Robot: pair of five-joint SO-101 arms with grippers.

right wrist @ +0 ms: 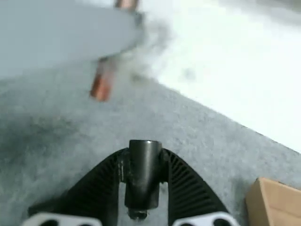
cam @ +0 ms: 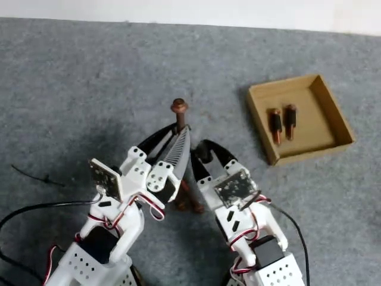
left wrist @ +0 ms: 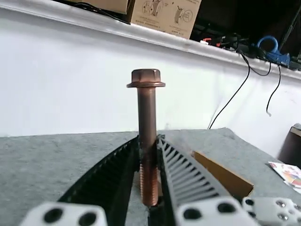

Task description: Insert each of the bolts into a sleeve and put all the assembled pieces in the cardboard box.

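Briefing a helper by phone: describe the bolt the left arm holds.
From the tan cardboard box on the grey carpet, look across to the two white arms. The left pincer clamps a copper-coloured flanged bolt upright, head up. Unlike the two black-sleeved bolts in the box, it is bare.

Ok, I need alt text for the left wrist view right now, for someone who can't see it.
The left end effector is shut on a copper bolt, gripping its shank so the flanged hex head sticks out past the fingertips. Beyond lie grey carpet, a corner of the cardboard box and a white wall.
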